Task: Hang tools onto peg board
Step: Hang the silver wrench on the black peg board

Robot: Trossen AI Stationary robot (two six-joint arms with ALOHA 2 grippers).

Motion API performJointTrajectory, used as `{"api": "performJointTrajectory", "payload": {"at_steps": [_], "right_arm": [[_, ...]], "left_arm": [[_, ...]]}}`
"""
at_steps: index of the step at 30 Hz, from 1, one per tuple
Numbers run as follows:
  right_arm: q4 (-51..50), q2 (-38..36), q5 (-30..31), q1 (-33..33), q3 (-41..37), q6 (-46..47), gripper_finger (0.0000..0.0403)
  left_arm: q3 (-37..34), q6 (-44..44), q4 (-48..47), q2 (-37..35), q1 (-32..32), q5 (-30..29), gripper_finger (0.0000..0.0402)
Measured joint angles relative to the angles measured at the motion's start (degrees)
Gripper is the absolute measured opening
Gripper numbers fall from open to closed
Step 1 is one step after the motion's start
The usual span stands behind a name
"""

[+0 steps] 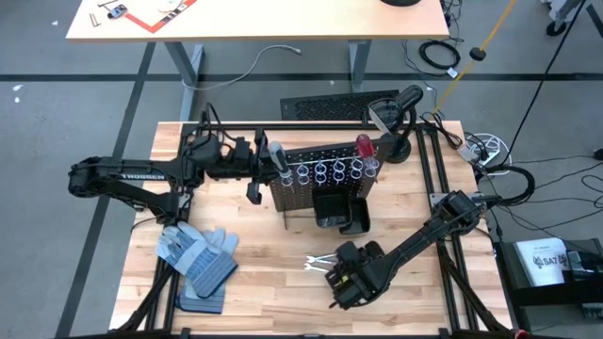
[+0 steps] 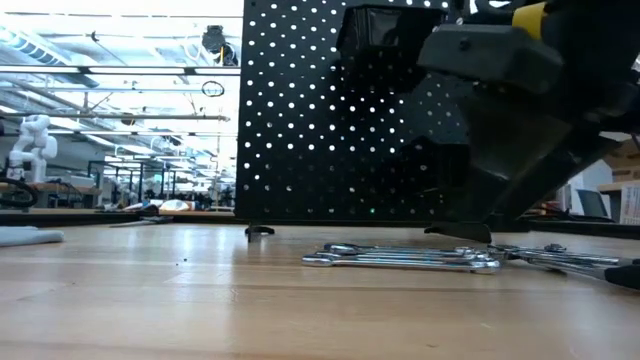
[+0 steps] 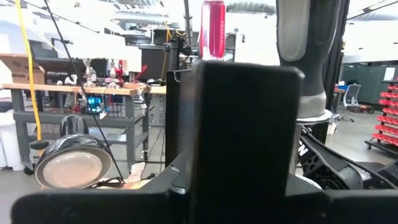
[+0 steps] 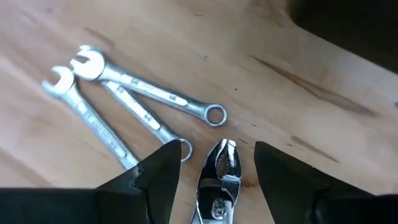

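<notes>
The black peg board (image 1: 320,174) stands upright at mid-table, also in the low view (image 2: 330,110). A red-handled screwdriver (image 1: 363,146) sticks up from one of its silver rings. A grey-handled screwdriver (image 1: 276,155) stands at the board's left end, with my left gripper (image 1: 256,171) level right beside it; its handle (image 3: 303,50) looms close. Silver wrenches (image 4: 149,102) lie fanned on the wood, also in the low view (image 2: 400,258). My right gripper (image 4: 217,149) is open and points steeply down; its fingers stand either side of the pliers' head (image 4: 222,171) without touching.
Blue-grey work gloves (image 1: 198,259) lie at the near left. A black bin (image 1: 341,215) hangs on the board's near face. A ribbed black mat (image 1: 325,105) lies beyond the far edge. Bare wood (image 1: 273,292) lies between gloves and wrenches.
</notes>
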Motion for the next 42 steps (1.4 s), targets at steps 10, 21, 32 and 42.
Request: {"api": "performJointTrajectory", "payload": {"at_steps": [10,21,32,42], "right_arm": [[0.0,0.0,-0.5,-0.2,0.0,-10.7,0.0199],[-0.1,0.0,-1.8,-0.3,0.0,-12.1,0.0199],[-0.7,0.0,-1.6,-0.3,0.0,-12.1,0.0199],[-0.8,0.0,-0.8,-0.5,0.0,-13.8,0.0199]], "left_arm": [[-0.1,-4.0,0.1,0.0,0.0,-0.9,0.0143],[-0.5,-4.1,-3.3,-3.1,-0.1,-0.4,0.0222],[-0.9,-1.8,-10.9,-7.6,-0.2,-2.6,0.0222],[-0.8,2.6,-15.9,-13.8,-0.3,-5.9,0.0222]]}}
